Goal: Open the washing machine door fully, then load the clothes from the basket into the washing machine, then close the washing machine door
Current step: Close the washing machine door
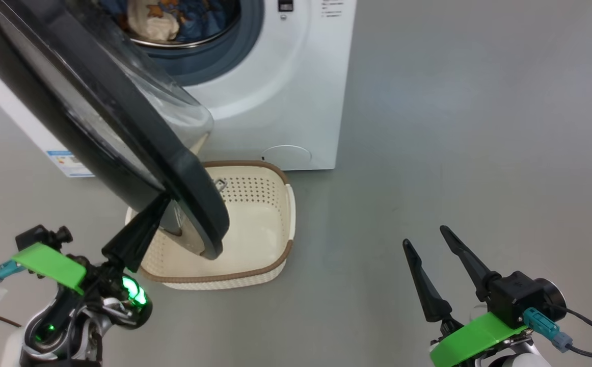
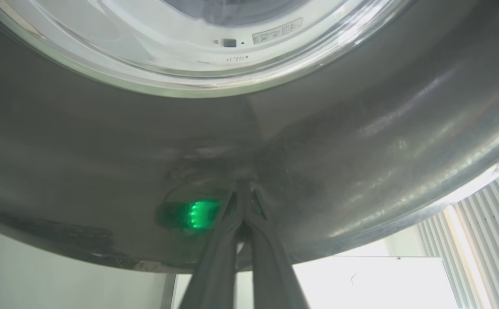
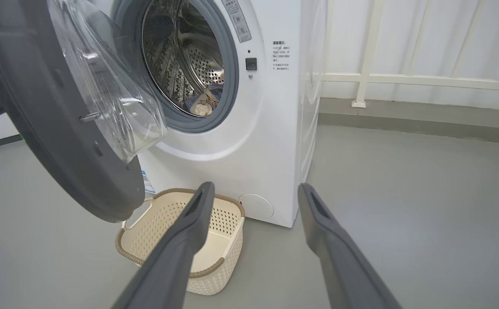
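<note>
The white washing machine (image 1: 286, 92) stands at the top, its door (image 1: 123, 132) swung partway out over the basket (image 1: 290, 250), which looks empty. The clothes (image 1: 163, 20), dark blue and cream, lie inside the drum. My left gripper (image 1: 157, 206) is shut, its tips against the outer face of the door's glossy black rim (image 2: 361, 128); in the left wrist view the closed left gripper (image 2: 243, 191) touches that rim just below the glass. My right gripper (image 1: 431, 237) hangs open at the lower right, apart from everything. Beyond its fingers (image 3: 198, 214) I see the basket (image 3: 215, 274), the door (image 3: 60, 128) and the clothes (image 3: 202, 105).
Grey floor (image 1: 454, 153) stretches open to the right of the machine. A white railing and wall (image 3: 404, 64) run behind it. White slats (image 2: 481, 240) show past the door's lower edge. A blue label sticker (image 1: 69, 163) sits low on the machine's front.
</note>
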Robot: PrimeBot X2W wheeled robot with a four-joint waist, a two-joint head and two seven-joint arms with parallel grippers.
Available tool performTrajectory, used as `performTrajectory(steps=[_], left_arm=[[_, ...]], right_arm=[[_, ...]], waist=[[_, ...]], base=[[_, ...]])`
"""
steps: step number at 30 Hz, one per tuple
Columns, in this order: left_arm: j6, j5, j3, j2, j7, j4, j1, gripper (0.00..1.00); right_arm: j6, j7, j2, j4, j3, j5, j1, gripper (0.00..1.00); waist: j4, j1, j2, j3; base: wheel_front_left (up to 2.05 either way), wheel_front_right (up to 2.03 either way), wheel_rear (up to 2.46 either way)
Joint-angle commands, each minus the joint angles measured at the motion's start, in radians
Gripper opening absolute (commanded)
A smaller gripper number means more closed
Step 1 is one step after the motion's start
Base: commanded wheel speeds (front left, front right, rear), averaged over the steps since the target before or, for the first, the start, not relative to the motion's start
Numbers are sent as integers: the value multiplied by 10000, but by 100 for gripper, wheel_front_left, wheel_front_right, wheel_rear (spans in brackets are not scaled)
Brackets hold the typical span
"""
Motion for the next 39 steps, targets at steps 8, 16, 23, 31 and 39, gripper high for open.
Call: performTrajectory(steps=[8,16,23,31,39], left_arm=[[-98,-101,20,172,-1280,-244,-741,0],[-100,-290,-277,172,-2931,-485,-1058,0],[-100,-104,-323,172,-3956,-530,-1238,0],[-101,137,-266,172,-4640,-276,-1627,0],[-101,339,-214,172,-5016,60,-1958,0]], right_arm=[[16,-231,53,-138,222,130,-328,100],[16,-347,53,-27,263,219,-373,100],[16,-426,53,41,243,269,-389,100],[16,-554,53,133,195,385,-323,100],[16,-709,53,202,61,511,-180,100]], waist=[[-880,0,0,108],[-1583,0,0,178],[-2165,0,0,248],[-2845,0,0,375],[-3072,0,0,425]], base=[[0,0,0],[0,0,0],[0,0,0],[0,0,0],[0,0,0]])
